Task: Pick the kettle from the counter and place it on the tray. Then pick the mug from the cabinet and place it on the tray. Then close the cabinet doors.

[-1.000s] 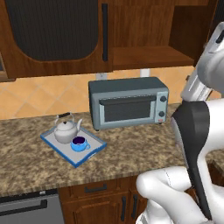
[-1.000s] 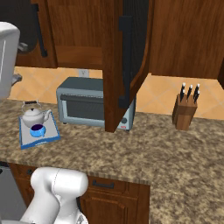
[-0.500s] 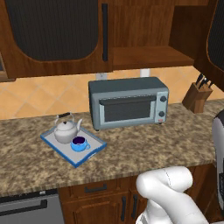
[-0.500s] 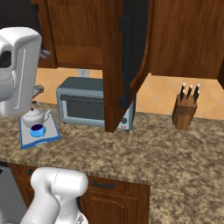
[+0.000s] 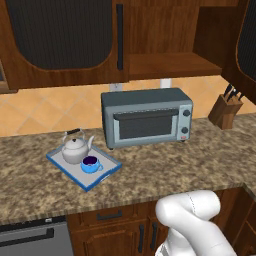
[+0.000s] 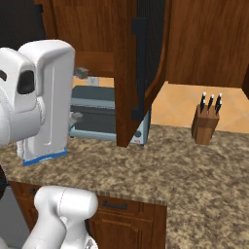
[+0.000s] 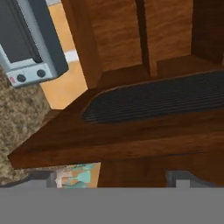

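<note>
Two gripper [image 7: 113, 178] fingertips [image 7: 43, 178] are seen set wide apart with nothing between them, close before an open cabinet door [image 7: 144, 118]. Farther off, the kettle [image 5: 75, 149] and mug [image 5: 90, 163] are seen together on the tray [image 5: 107, 173], which is carried by the bench [image 5: 160, 170] beside the toaster oven [image 5: 146, 117].

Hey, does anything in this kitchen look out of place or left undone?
One cabinet door stands open. On the counter, the kettle and mug sit upright on the tray; nothing spilled.
</note>
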